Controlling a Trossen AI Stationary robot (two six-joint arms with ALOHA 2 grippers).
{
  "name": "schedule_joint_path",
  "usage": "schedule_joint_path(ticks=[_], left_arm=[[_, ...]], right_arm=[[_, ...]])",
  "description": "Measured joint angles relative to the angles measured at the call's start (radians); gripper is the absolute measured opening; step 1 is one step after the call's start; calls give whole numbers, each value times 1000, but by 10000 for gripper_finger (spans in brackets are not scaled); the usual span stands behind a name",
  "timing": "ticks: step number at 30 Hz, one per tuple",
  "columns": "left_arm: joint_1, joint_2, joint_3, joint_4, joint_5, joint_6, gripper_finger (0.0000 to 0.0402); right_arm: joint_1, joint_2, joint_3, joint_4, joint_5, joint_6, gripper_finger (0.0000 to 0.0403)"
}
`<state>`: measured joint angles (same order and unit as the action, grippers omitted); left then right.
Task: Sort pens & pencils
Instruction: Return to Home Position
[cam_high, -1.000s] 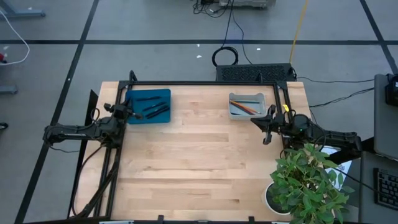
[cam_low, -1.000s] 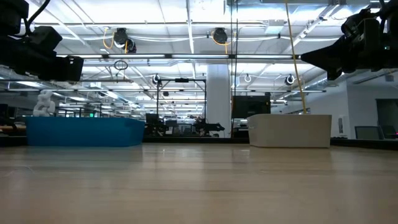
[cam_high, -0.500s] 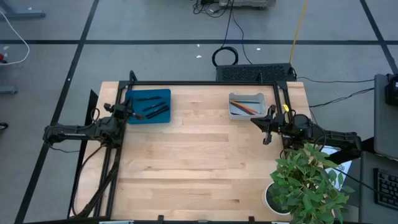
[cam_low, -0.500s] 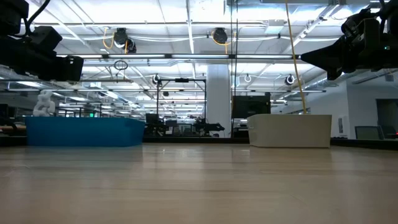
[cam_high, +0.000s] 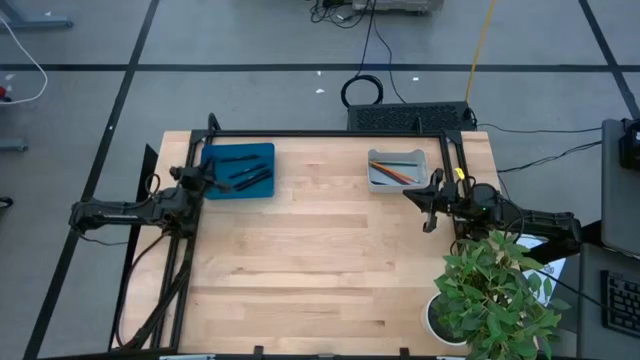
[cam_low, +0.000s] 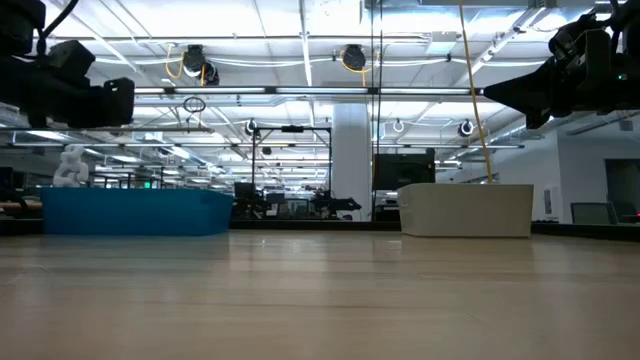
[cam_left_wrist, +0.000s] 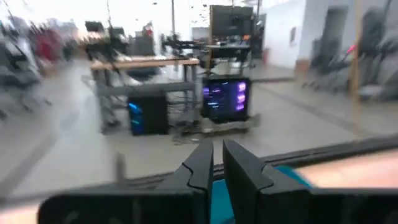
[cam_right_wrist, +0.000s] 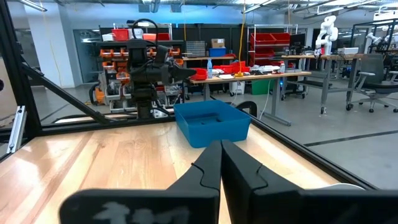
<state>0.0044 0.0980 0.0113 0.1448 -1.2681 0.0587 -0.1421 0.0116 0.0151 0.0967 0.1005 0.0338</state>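
Several black pens (cam_high: 245, 176) lie in the blue tray (cam_high: 238, 170) at the table's far left. An orange and a red pencil (cam_high: 396, 172) lie in the pale grey tray (cam_high: 397, 170) at the far right. My left gripper (cam_high: 205, 180) hovers slightly open beside the blue tray's left edge, above the table. My right gripper (cam_high: 430, 205) hovers shut just right of the grey tray's near corner. In the low view the blue tray (cam_low: 135, 212) and the grey tray (cam_low: 465, 210) stand on the tabletop, their contents hidden by the walls.
A potted plant (cam_high: 495, 295) stands at the table's near right corner, close under the right arm. A black frame (cam_high: 330, 133) runs along the far edge. The wooden tabletop (cam_high: 310, 260) stretches between and in front of the trays. The right wrist view shows the blue tray (cam_right_wrist: 211, 123) and left arm (cam_right_wrist: 149, 71) across the table.
My left gripper has kept its height in the low view, staying beside the blue tray. The right arm has kept still, and pens and pencils lie as before.
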Motion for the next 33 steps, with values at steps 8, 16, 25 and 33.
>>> schedule_joint_path(ticks=[8, 16, 25, 33], left_arm=[[0, 0, 0, -69, 557, -260, 42], [0, -2, 0, -27, 1345, -81, 42], [36, -3, 0, -127, 1330, -77, 42], [61, -13, 0, -128, 1279, -61, 42]], right_arm=[[0, 0, 0, 0, 0, 0, 0], [0, 0, 0, 0, 0, 0, 0], [0, 0, 0, 0, 0, 0, 0], [0, 0, 0, 0, 0, 0, 0]])
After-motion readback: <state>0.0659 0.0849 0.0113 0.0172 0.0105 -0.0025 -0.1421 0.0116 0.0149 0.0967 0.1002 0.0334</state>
